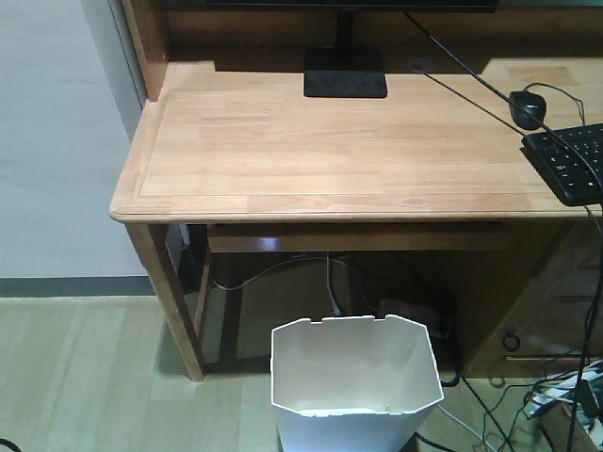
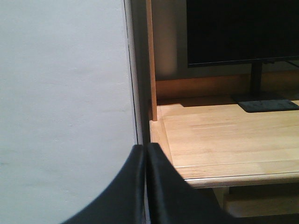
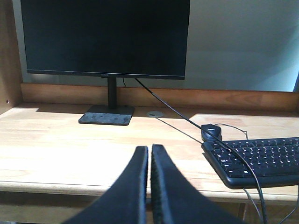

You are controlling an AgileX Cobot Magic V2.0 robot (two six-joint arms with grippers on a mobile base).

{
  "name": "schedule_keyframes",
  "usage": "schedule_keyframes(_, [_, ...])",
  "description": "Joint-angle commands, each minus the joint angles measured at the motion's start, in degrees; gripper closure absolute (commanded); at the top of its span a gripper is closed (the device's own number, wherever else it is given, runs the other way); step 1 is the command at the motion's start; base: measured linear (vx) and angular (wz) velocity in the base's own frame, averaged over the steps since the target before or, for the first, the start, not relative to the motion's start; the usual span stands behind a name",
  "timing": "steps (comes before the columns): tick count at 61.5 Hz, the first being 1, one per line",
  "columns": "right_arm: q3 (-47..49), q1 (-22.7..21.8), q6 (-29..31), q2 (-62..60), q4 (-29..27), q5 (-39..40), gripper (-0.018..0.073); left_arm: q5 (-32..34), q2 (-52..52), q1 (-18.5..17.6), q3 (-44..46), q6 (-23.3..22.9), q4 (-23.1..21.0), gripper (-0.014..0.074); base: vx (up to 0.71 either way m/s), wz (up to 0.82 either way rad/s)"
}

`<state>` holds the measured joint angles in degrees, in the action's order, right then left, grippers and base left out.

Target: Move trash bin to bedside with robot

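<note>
White faceted plastic trash bin (image 1: 356, 386) with a notched rim stands upright on the pale wood-grain floor (image 1: 85, 377), in front of the light wooden bench (image 1: 283, 141) and below its front edge. It sits to the right of the bench's front left leg (image 1: 177, 306) and apart from it. Its glossy interior is open to the front camera. Loose black cables (image 1: 490, 400) lie on the floor behind and to the right of the bin. On the bench top: a black flat monitor (image 3: 105, 37) on a square black stand (image 1: 345, 72) at the rear, a black mouse (image 1: 528, 108) and a black keyboard (image 1: 570, 160) at the right edge. Left gripper (image 2: 146, 147): dark fingers pressed together, nothing between them, facing the bench's left rear corner beside the pale grey wall (image 2: 60, 93). Right gripper (image 3: 150, 149): fingers drawn together with only a hairline slit, holding nothing, facing the monitor across the bench top. Neither gripper appears in the front view.
</note>
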<state>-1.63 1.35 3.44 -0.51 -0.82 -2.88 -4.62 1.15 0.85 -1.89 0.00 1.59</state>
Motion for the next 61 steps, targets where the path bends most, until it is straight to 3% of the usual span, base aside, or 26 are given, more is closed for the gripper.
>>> schedule_keyframes(1, [-0.07, -0.23, 0.24, -0.69, 0.22, 4.31, 0.0568, 4.22, 0.43, 0.04, -0.67, -0.79, -0.54, 0.0603, 0.0, 0.0])
schedule_keyframes(53, [-0.07, -0.23, 0.19, -0.69, 0.22, 4.4, 0.0568, 4.22, 0.43, 0.04, -0.67, -0.79, -0.54, 0.0603, 0.0, 0.0])
schedule_keyframes(57, [-0.07, -0.23, 0.29, -0.69, 0.37, 6.23, 0.0568, 4.22, 0.43, 0.04, -0.67, -0.79, -0.54, 0.0603, 0.0, 0.0])
schedule_keyframes(61, [0.48, -0.28, 1.36, -0.69, 0.51, 12.83, 0.0568, 4.22, 0.43, 0.04, -0.67, -0.79, -0.54, 0.0603, 0.0, 0.0])
